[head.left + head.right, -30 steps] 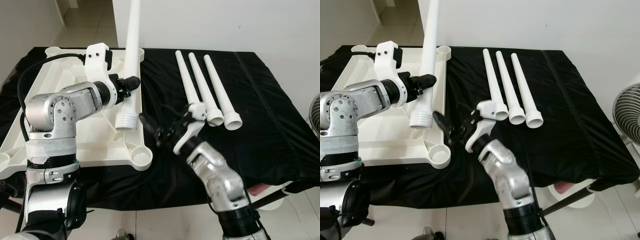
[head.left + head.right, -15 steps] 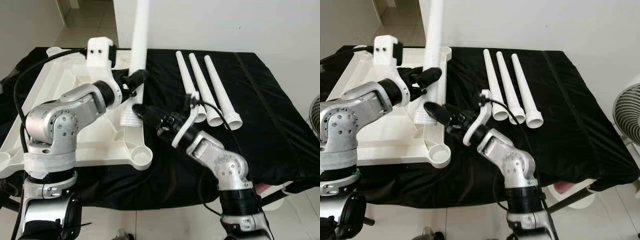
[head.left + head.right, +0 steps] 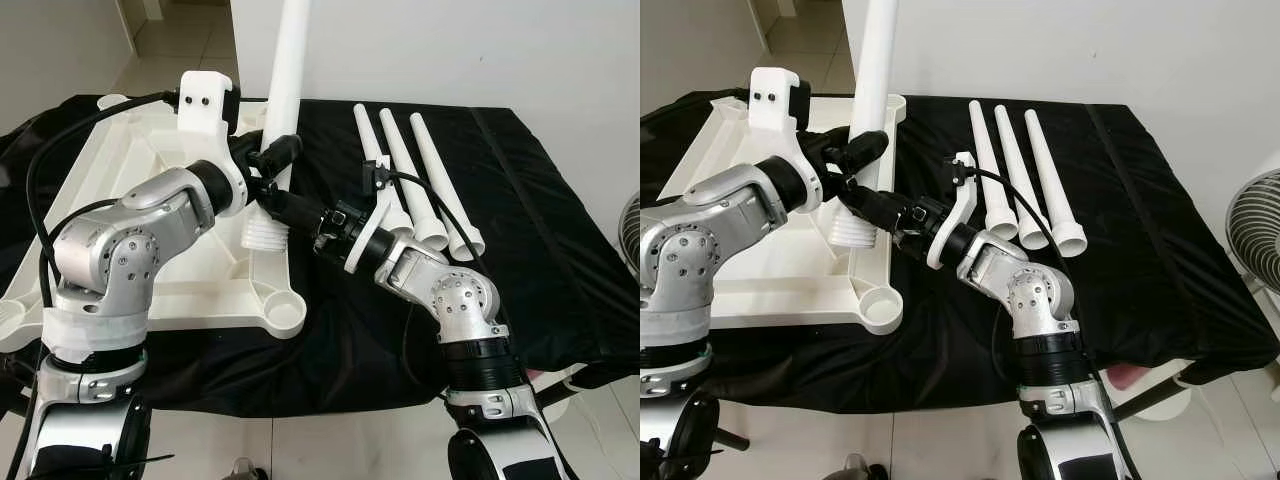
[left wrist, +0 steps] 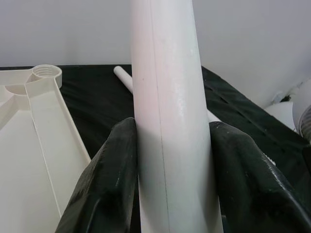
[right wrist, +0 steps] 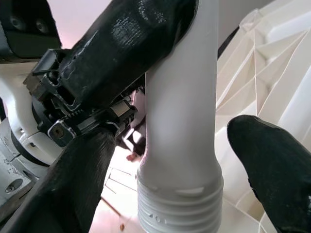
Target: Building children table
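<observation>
Right now the left claw (image 3: 272, 160) is clamped shut on a white table leg (image 3: 283, 90), holding it nearly upright with its threaded end (image 3: 264, 233) hanging just above the upturned white tabletop (image 3: 150, 250). In the left wrist view both black fingers (image 4: 109, 179) press flat against the sides of the leg. The right claw (image 3: 272, 205) reaches in from the other side, lower down the leg; its fingers (image 5: 272, 160) stand spread on either side of the shaft just above the threads, with a gap visible on at least one side, so it looks open and not yet gripping.

Three more legs (image 3: 420, 180) lie side by side on the black cloth (image 3: 530, 220) covering the surface, just beside the right arm. The tabletop's near corner socket (image 3: 284, 314) is empty.

The risk, I judge, is misalignment (the leg leans a little, and its end is not over any socket). If the right claw closes off-centre it could twist the leg in the left claw's hold, and the threads would then meet a socket crooked and cross-thread or jam. The two claws sit very close together and could knock each other.
</observation>
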You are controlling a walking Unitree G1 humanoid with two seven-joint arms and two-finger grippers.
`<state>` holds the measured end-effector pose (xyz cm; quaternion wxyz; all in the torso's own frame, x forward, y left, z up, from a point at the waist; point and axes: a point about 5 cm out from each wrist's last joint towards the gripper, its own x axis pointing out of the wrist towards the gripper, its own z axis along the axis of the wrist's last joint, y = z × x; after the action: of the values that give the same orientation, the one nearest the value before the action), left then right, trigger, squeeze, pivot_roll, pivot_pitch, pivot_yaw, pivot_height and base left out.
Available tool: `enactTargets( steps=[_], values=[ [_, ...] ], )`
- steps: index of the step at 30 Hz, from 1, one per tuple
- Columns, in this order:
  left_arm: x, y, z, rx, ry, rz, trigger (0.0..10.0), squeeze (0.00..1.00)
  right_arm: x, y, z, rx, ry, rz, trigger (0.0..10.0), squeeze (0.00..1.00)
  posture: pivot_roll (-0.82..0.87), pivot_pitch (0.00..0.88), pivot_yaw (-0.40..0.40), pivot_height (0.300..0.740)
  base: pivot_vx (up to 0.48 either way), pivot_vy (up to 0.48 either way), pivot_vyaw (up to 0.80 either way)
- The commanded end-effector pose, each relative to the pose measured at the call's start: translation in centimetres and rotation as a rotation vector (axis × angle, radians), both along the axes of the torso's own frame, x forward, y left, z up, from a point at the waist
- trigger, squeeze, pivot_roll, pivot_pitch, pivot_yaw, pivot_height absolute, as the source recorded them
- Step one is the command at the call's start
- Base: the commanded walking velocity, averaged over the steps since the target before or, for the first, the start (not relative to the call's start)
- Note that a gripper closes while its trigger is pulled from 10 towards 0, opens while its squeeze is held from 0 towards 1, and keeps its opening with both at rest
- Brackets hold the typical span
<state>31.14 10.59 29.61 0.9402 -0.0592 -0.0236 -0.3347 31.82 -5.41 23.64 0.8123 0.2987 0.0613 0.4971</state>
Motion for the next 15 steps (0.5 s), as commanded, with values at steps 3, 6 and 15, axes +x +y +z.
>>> enactTargets(
  steps=[3, 6, 15],
  values=[
    [-3.4, -3.5, 0.0, 0.05, -0.087, -0.584, 0.0, 0.0, 0.8, -0.6, -0.1, -0.076, -0.011, -0.03, 10.0, 0.0, 0.02, 0.09, -0.017, 0.74, 0.0, 0.0, 0.0],
    [-3.2, -3.7, -0.1, 0.066, -0.096, -0.6, 0.0, 0.0, 0.9, -1.3, -0.5, -0.133, -0.049, -0.024, 10.0, 0.0, 0.02, 0.09, -0.017, 0.74, 0.0, 0.0, 0.0],
    [-3.5, -3.9, 0.5, 0.042, -0.124, -0.643, 0.0, 0.0, 1.0, -2.5, -0.6, -0.131, -0.044, -0.035, 10.0, 0.0, 0.02, 0.092, -0.012, 0.74, 0.0, 0.0, 0.0]
  ],
)
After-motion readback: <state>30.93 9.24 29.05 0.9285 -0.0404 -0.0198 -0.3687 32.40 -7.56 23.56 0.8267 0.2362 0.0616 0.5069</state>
